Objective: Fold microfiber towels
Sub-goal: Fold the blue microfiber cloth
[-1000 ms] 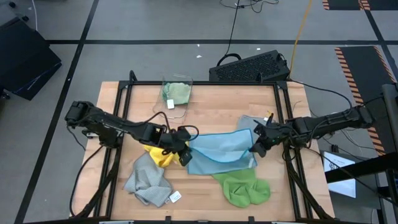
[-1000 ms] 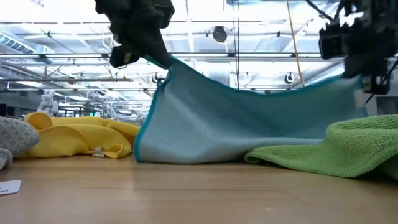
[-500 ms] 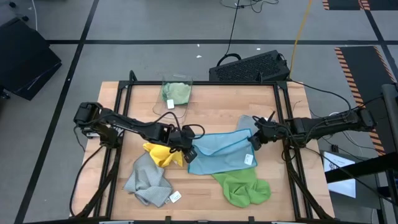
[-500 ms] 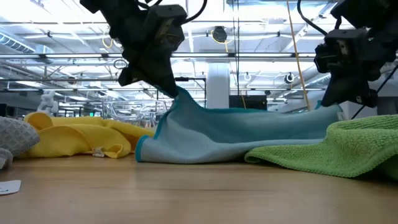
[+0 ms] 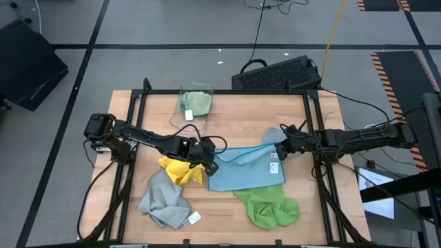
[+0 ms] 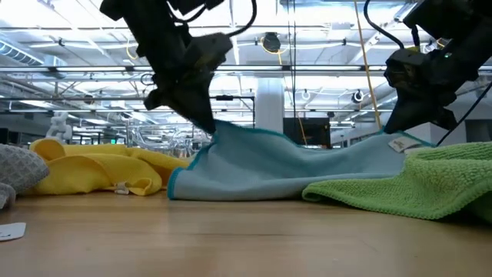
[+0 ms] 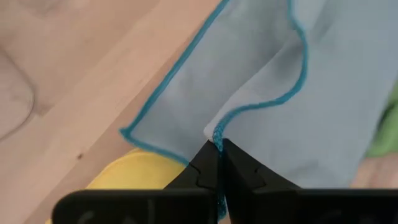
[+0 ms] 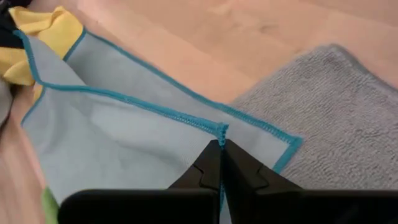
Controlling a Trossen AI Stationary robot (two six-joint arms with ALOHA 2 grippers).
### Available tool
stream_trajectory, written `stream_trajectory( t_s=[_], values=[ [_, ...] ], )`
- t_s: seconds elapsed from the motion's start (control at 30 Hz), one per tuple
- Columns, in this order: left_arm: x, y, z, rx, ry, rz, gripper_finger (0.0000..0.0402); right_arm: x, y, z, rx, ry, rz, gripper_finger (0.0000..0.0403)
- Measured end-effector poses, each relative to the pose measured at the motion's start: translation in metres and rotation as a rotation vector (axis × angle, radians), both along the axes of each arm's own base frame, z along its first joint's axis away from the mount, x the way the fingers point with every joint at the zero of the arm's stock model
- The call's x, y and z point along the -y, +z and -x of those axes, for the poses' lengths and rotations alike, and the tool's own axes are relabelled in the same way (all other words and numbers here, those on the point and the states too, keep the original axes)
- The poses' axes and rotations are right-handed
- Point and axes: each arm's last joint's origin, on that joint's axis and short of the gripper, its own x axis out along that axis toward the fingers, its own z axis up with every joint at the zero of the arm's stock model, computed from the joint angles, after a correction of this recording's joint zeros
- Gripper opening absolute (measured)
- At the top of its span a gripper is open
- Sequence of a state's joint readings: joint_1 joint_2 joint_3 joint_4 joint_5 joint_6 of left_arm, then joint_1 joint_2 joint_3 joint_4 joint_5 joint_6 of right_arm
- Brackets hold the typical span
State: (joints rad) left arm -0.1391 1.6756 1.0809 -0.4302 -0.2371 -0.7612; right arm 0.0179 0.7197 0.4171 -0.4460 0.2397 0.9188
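Towels (image 5: 246, 169) lie scattered across wooden table (image 5: 234, 124), warehouse ceiling (image 6: 307, 46) behind.

We see the light blue towel (image 5: 244, 169) doubled over mid-worktop, teal-edged, its white tag near the right side, its upper corners pinched. The yellow towel (image 5: 180, 171) lies crumpled touching its left edge, the bright green towel (image 5: 270, 207) bunched below it. One grey towel (image 5: 164, 200) is heaped front-left, another grey towel (image 5: 273, 136) pokes out upper right. A pale green towel (image 5: 198, 103) sits at the back.
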Motion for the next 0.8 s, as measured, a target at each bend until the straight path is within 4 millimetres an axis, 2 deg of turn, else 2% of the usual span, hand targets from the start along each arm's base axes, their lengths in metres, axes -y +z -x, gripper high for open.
stream_trajectory(
  t_s=[0.1, 0.23, 0.47, 0.63, 0.8],
  values=[
    [-0.001, -0.004, -0.002, -0.009, 0.002, -0.002, 0.0024, 0.001, 0.000, 0.000, -0.002, -0.012, 0.019, 0.0014],
    [-0.001, -0.005, -0.004, 0.002, 0.024, -0.038, 0.0041, 0.001, -0.003, 0.003, -0.033, -0.063, -0.023, 0.0056],
    [-0.006, -0.006, -0.003, -0.004, 0.063, -0.069, 0.0117, 0.001, -0.003, 0.005, -0.025, -0.096, -0.060, 0.0139],
    [-0.011, 0.006, 0.000, 0.032, 0.089, 0.107, 0.0157, -0.001, 0.002, 0.007, 0.023, -0.053, -0.122, 0.0164],
    [0.003, 0.010, 0.002, 0.038, 0.069, 0.247, 0.0156, -0.004, 0.007, 0.011, 0.073, 0.000, -0.198, 0.0166]
  ],
)
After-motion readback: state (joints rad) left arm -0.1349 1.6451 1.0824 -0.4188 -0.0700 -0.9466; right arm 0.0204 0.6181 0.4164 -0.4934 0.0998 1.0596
